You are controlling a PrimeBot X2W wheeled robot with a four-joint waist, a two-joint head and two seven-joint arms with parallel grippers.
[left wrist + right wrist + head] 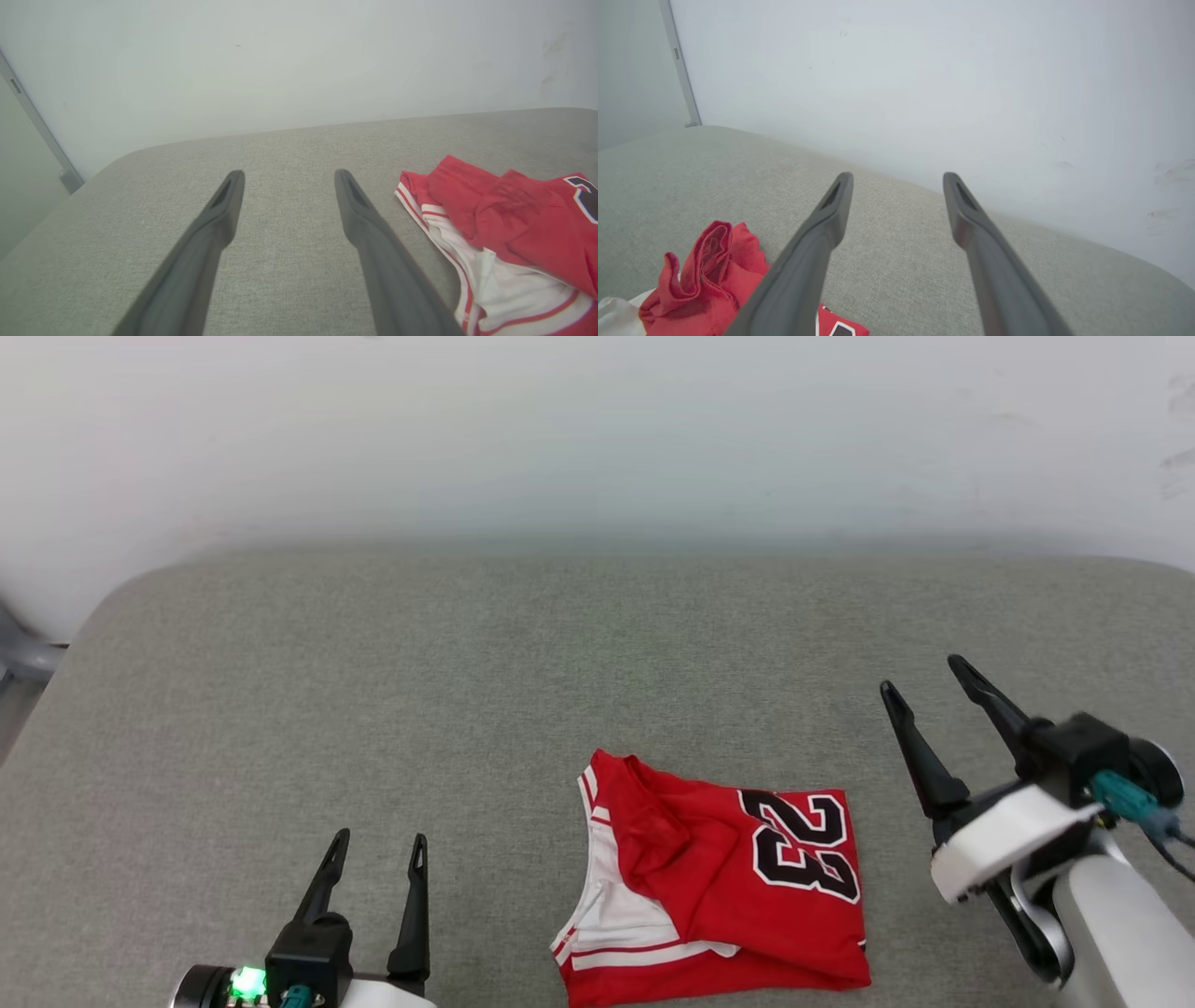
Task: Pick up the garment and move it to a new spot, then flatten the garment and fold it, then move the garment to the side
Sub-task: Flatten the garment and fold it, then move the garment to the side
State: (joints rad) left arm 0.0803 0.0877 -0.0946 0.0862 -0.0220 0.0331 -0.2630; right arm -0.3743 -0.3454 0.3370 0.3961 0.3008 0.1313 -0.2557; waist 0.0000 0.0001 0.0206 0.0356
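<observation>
**Jersey down in a loose heap, both grippers free: flatten next**

The grey fabric surface (373, 709) takes up most of the head view, w/ a pale wall (597, 429) behind. The garment (719, 877) lies on it low in that view, right of centre, betw. the two grippers. Its red body is doubled over itself and a white part (616, 915) w/ striped trim pokes out on its left side. It's neither flat nor a tidy fold.

The left gripper (381, 840) has its fingers spread wide w/ nothing betw. them. It sits off the cloth's left edge, bare surface in betw. The right gripper (920, 675) is likewise wide apart & empty, near the cloth's right edge and not touching it as far as I can tell.

Judgement: the cloth looks set down, so flattening is prob. the step in hand. To do it well:
- Take two separate edges, one per gripper (hem corners or shoulders), not the thick middle, or the layers will lift together.
- Pinch only the top layer at the red flap (653, 821), peel it back, then pull outward evenly on both sides.
- The knit prob. slides on the weave, so keep pulls low & slow.
- Get the armholes flat before folding.

Writing: a big black "23" (808, 845), white-outlined, sits skewed on the red panel. No brand or label is legible.
</observation>
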